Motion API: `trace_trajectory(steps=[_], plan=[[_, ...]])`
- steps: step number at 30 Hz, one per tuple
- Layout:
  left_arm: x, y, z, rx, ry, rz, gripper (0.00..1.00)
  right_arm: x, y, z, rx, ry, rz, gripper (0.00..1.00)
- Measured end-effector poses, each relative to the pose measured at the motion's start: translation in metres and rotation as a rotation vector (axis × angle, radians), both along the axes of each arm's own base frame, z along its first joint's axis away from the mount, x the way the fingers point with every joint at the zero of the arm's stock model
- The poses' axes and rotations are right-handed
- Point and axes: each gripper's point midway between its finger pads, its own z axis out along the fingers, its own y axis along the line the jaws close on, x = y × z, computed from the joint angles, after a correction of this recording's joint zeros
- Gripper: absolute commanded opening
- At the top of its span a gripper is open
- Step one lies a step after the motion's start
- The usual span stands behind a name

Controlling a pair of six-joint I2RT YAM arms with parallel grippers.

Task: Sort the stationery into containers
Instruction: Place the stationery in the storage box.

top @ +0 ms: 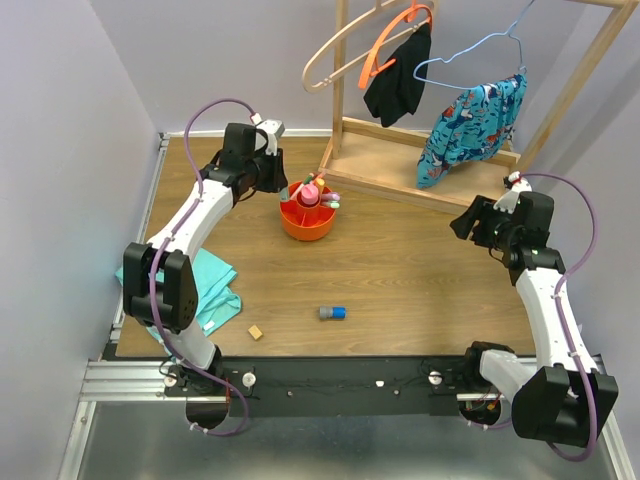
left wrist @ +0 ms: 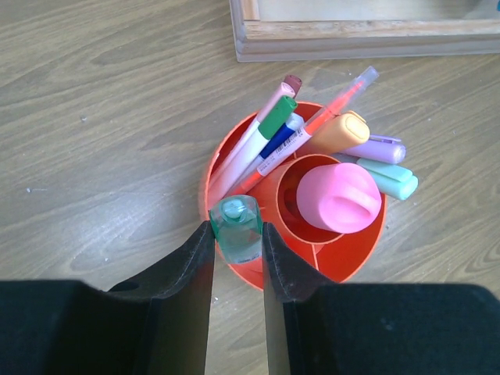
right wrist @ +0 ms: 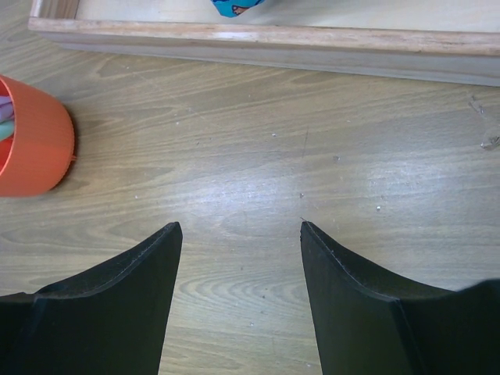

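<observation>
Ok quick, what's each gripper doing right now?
Left gripper: shut on a small green see-through piece, at the rim of the orange organiser.
Right gripper: open, holding nothing.

High rear overview, close downward wrist views, all seemingly sharing organiser (top: pixel 303 228)

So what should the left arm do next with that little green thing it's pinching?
Probably open the left tool and let the green item drop: it hangs upright, and its lower end seems to sit just inside the outer ring of the orange organiser.
</observation>
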Motion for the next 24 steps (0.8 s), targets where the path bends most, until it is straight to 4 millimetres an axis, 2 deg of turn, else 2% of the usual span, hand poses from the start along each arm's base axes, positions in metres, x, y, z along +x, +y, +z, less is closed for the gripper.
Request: trace_trajectory(steps=[5,10,13,17,24], plan=[[0.003,-0.001,-0.004,-0.008,0.000,0.008,0.09,0.000,-0.001,0.000,-0.002,0.000,-0.003,0.70],[0.002,-0.001,-0.011,-0.013,0.015,0.015,0.14,0.000,-0.001,0.000,-0.004,0.001,-0.006,0.71],[-0.002,0.000,-0.020,-0.011,0.039,0.018,0.20,0.000,-0.002,0.000,-0.006,0.001,-0.008,0.71],[-0.006,0.001,-0.028,-0.009,0.061,0.021,0.34,0.000,-0.002,0.000,-0.006,0.001,-0.009,0.71],[-0.007,0.001,-0.028,-0.009,0.063,0.022,0.43,0.000,-0.002,0.000,-0.006,0.001,-0.009,0.71]])
